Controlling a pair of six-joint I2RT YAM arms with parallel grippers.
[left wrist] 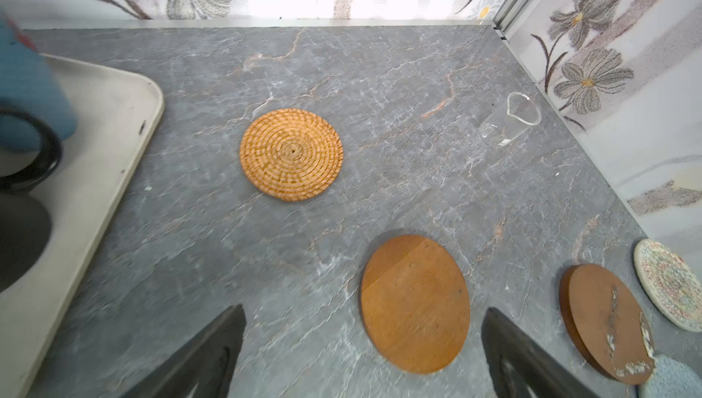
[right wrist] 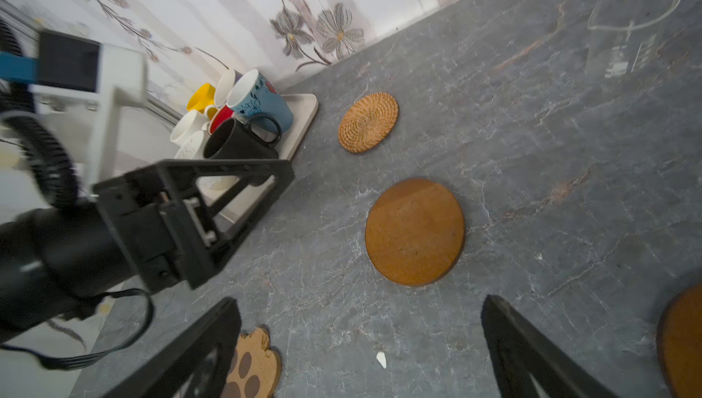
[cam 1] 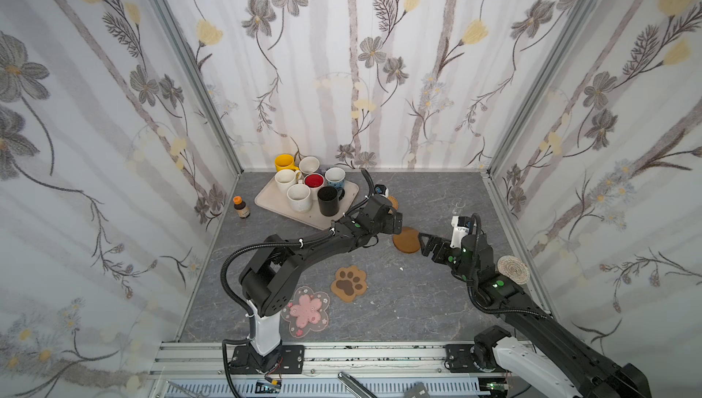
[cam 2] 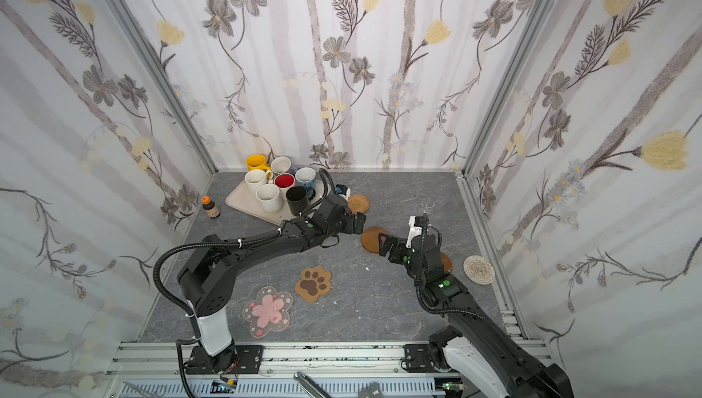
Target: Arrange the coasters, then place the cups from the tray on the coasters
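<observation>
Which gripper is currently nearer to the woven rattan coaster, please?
Left. The left gripper hovers open just on the near side of the woven rattan coaster; the right gripper, also open, is farther away, by the brown wooden coaster's right edge.

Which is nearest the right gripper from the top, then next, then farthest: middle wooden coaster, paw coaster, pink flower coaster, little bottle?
1. Middle wooden coaster, right at the right gripper's fingertips.
2. Paw coaster, nearer the front, middle.
3. Pink flower coaster, front left.
4. Little bottle, far left beside the tray.
</observation>
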